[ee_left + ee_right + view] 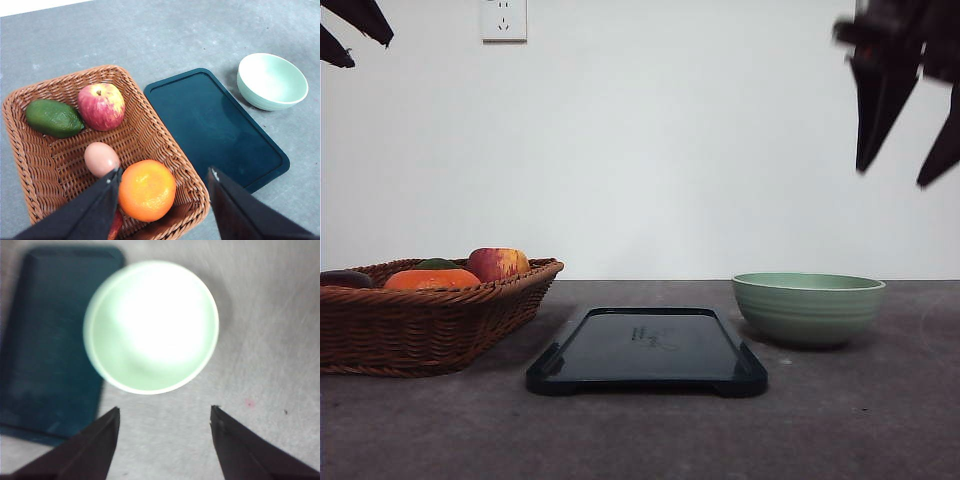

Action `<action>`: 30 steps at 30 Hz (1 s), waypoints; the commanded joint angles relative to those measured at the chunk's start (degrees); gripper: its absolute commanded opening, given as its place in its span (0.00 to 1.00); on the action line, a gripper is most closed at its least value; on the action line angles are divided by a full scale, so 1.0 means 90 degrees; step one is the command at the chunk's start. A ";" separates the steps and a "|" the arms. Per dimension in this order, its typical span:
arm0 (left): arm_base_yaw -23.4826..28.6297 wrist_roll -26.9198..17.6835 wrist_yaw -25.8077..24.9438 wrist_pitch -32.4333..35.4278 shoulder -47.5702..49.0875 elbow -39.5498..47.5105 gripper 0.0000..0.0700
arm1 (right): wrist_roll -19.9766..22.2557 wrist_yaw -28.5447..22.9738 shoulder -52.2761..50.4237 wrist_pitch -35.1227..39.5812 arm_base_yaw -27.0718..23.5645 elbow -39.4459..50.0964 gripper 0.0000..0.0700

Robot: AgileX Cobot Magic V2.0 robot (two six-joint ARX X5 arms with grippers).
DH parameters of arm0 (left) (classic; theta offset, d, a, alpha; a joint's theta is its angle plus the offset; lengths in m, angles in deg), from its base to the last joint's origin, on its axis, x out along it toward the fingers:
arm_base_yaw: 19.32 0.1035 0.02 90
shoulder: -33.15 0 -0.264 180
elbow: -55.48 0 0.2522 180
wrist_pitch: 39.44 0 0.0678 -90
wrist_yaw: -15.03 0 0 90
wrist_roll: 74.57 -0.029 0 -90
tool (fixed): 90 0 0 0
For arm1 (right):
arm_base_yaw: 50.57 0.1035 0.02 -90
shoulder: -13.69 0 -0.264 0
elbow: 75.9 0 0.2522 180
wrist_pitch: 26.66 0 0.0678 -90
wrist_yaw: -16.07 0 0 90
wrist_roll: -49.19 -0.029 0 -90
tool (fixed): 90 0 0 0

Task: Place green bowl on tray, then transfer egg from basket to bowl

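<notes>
1. The green bowl (808, 308) sits upright on the tabletop (860, 420), mouth up, just beside the tray (647, 352) on its right and not yet on it. Being round, it has no long axis.
2. The first step looks barely begun: the right end effector (165, 415) hangs above the bowl, spread wide and empty. Next it likely needs to descend and pinch the rim.
3. The egg (101, 159) lies in the basket (45, 165) left of the tray, touching the orange (147, 190), its long axis roughly toward the apple (101, 106).
4. The left end effector (163, 176) hovers over the basket, open, holding nothing.
</notes>
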 commanded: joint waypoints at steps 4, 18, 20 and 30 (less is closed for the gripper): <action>-0.0017 0.0007 -0.0044 0.0085 -0.0039 -0.0141 0.50 | -0.0007 -0.0019 0.0648 0.0319 -0.0134 -0.0138 0.47; -0.0017 0.0153 -0.0044 0.0086 -0.0039 -0.0141 0.50 | 0.0050 0.0560 0.2016 0.1054 -0.0771 -0.0474 0.36; -0.0017 0.0153 -0.0044 0.0097 -0.0039 -0.0141 0.50 | 0.0077 0.0636 0.2202 0.0996 -0.0836 -0.0694 0.36; -0.0017 0.0153 -0.0044 0.0201 -0.0041 -0.0141 0.50 | 0.0209 0.0673 0.3039 0.0241 -0.0852 -0.1844 0.36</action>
